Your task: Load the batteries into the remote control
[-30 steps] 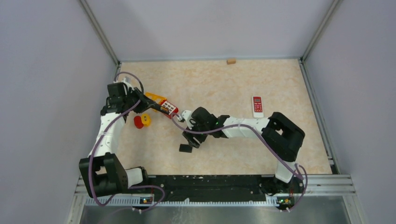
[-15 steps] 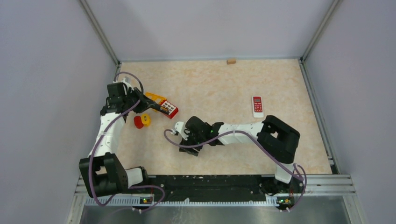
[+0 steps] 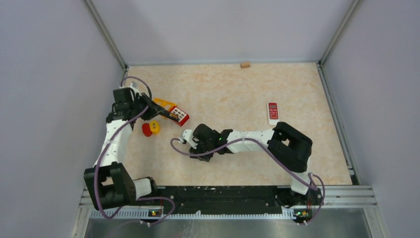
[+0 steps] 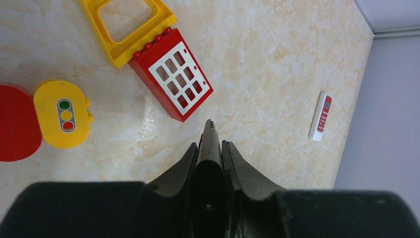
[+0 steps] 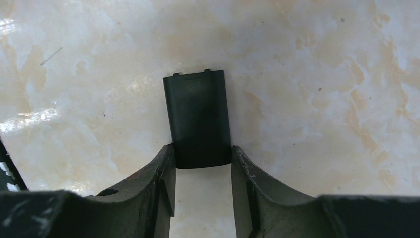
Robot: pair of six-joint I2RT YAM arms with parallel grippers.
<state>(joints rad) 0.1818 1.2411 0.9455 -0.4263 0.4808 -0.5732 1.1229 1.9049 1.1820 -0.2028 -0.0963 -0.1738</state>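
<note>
- The right tool (image 5: 200,153) is down at the table (image 3: 237,94), a little toward the near edge from the middle. It is closed to the width of a flat black battery cover (image 5: 198,119), with a finger against each long side at the cover's near end. The cover lies flat, its two small tabs pointing away.
- The left tool (image 4: 210,144) is clamped on a slim dark body seen edge-on, which I take for the remote control (image 4: 210,158), held above the table near the left edge.
- I cannot make out the batteries in any view.
- The step in hand looks like handling the cover. To do it well, keep it level, change the grip only a little, and move straight up or down so the tabs do not drag on the table.
- There is open room toward the far edge and across the middle.
- Toward the left edge it is crowded, with the red window block (image 4: 173,82), yellow frame (image 4: 126,27), traffic-light block (image 4: 63,114) and a red piece (image 4: 15,124).
- A white remote (image 3: 273,112) lies toward the right edge, just beyond the right arm's elbow, so a wide swing there risks a knock.
- A small tan block (image 3: 244,64) sits at the far edge, well apart.
</note>
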